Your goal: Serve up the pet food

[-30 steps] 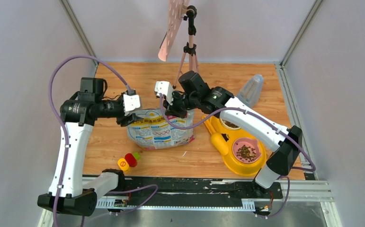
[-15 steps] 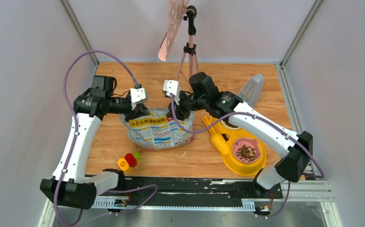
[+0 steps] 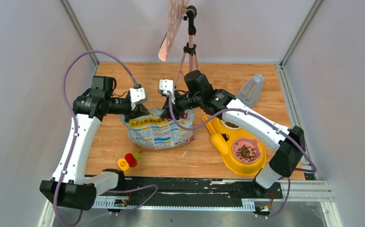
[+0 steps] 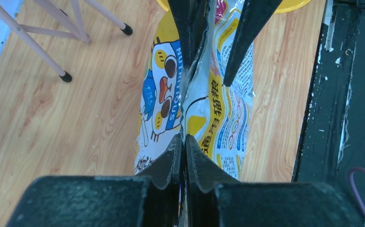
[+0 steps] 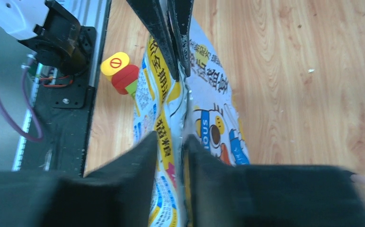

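The printed bag (image 3: 159, 132) stands at the middle of the wooden floor, its top edge pulled up between both arms. My left gripper (image 3: 136, 111) is shut on the left end of that edge; the left wrist view shows the pads (image 4: 174, 153) pinching the foil seam of the bag (image 4: 218, 118). My right gripper (image 3: 177, 107) is open, its jaws standing either side of the bag's (image 5: 209, 123) right end with a gap. Pet food (image 3: 246, 152), dark-brown kibble, lies in a pink bowl on the yellow feeder (image 3: 232, 163).
A tripod (image 3: 189, 47) holding a pink perforated board stands behind the bag. A clear plastic bottle (image 3: 250, 90) lies at the back right. Small yellow and red pieces (image 3: 127, 161) sit near the front rail (image 3: 194, 187). Grey walls close in both sides.
My left gripper moved onto the bag's top edge and closed on it. My right gripper, shut on the bag a second ago, has opened its jaws and shifted slightly left.
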You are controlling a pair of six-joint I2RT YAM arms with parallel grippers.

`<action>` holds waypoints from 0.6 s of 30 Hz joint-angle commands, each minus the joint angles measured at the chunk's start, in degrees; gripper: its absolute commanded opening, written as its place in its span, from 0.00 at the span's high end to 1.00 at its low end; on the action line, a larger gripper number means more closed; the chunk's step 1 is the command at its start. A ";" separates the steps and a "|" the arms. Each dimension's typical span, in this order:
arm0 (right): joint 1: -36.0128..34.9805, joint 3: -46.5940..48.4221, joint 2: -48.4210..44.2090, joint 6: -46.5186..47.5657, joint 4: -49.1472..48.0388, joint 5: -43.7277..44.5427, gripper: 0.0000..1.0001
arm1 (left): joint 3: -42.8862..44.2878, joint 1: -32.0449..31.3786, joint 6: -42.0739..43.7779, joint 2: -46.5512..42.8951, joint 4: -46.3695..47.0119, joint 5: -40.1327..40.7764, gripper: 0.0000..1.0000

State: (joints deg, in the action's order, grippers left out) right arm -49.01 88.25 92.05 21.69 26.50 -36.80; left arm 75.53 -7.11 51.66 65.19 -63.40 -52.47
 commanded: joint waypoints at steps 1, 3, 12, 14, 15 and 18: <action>-1.57 2.21 0.14 2.32 -4.05 -0.30 0.79 | 0.29 -0.27 -0.78 -1.24 1.87 -2.13 0.82; -1.97 2.34 0.07 1.97 -4.84 0.64 1.00 | 0.01 -0.35 -0.68 -1.37 1.94 -2.44 0.63; -1.48 2.52 -1.80 1.32 -4.97 0.35 1.00 | 3.06 -0.79 9.30 2.65 -8.56 -1.67 0.70; -1.00 2.78 -2.21 0.81 -4.91 0.42 1.00 | 4.18 -0.80 11.49 3.99 -11.53 -0.93 0.76; -0.84 2.73 -2.39 0.98 -4.93 0.47 1.00 | 4.32 -0.80 12.62 4.21 -12.30 -0.68 0.78; -0.76 2.11 -2.83 1.99 -4.78 0.76 1.00 | 4.41 -0.80 13.36 4.15 -12.97 -0.04 0.86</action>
State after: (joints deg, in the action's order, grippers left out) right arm -50.04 88.27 92.38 23.00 25.50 -35.42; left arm 78.11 -7.75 60.38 69.32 -71.77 -53.49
